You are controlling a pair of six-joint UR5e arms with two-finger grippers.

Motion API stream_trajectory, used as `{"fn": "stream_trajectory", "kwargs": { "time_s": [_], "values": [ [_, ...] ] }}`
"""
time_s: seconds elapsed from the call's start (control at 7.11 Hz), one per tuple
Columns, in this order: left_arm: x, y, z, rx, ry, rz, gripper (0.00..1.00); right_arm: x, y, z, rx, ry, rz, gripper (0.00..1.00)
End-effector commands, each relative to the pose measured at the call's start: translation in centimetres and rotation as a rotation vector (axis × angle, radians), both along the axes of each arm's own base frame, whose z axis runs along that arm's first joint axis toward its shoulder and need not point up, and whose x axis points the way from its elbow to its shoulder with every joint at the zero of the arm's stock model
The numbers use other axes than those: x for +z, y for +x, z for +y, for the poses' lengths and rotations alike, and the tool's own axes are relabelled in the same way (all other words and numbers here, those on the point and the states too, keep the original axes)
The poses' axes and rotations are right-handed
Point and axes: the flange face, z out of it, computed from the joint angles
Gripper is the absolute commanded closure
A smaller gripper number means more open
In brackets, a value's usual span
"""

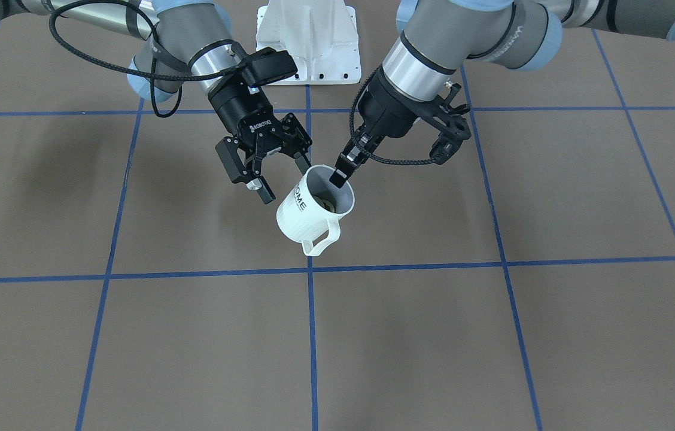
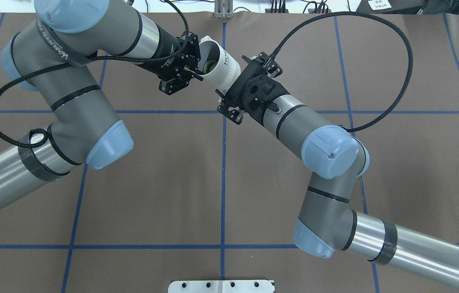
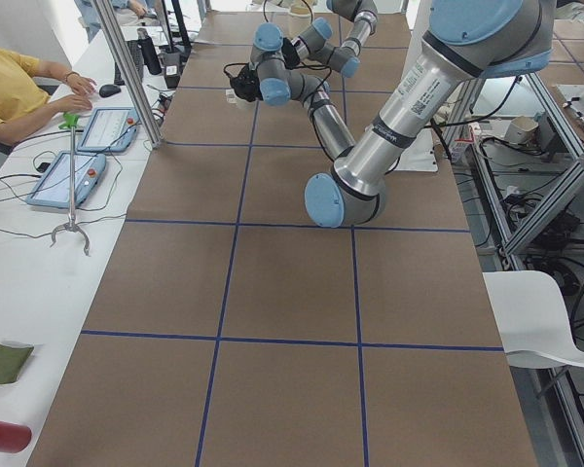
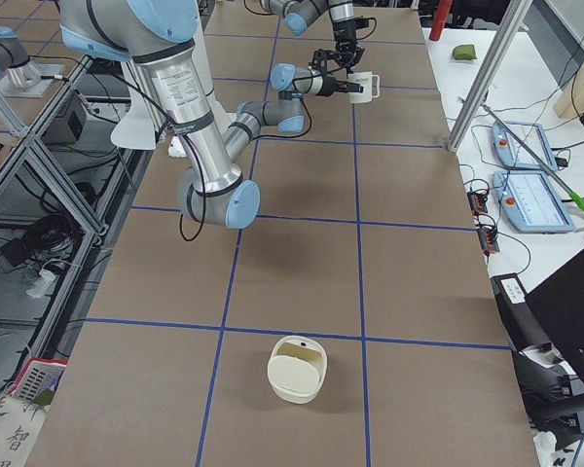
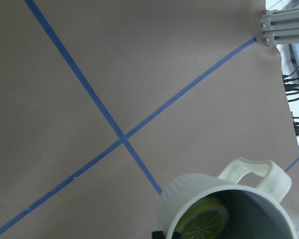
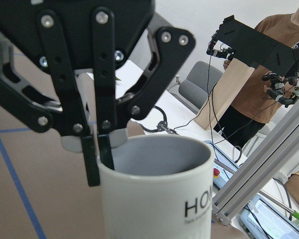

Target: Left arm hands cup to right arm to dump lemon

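Overhead exterior: cup (image 2: pixel 225 69) tilted, mouth leftward

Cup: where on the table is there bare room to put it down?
The table is bare in both squares on the operators' side of the blue tape line, just past the cup. It is crowded in midair around the cup: the left gripper pinches its rim and the open right gripper sits close beside it.

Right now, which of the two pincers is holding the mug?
The left pincer, pinching the rim of the mug; the right pincer, lettered ROBOTIQ, is open beside it.
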Motion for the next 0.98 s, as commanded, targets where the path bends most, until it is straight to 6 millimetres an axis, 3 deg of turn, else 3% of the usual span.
{"fn": "stream_trajectory", "kwargs": {
  "time_s": [0.0,0.84],
  "values": [
    [-0.7,-0.1,1.0,0.014,0.013,0.017,1.00,0.1,0.0,0.0,0.001,-0.001,0.001,0.01],
    [-1.8,-0.7,2.4,0.042,0.029,0.044,1.00,0.0,0.0,-0.1,0.010,0.000,0.000,0.02]
  ]
}}
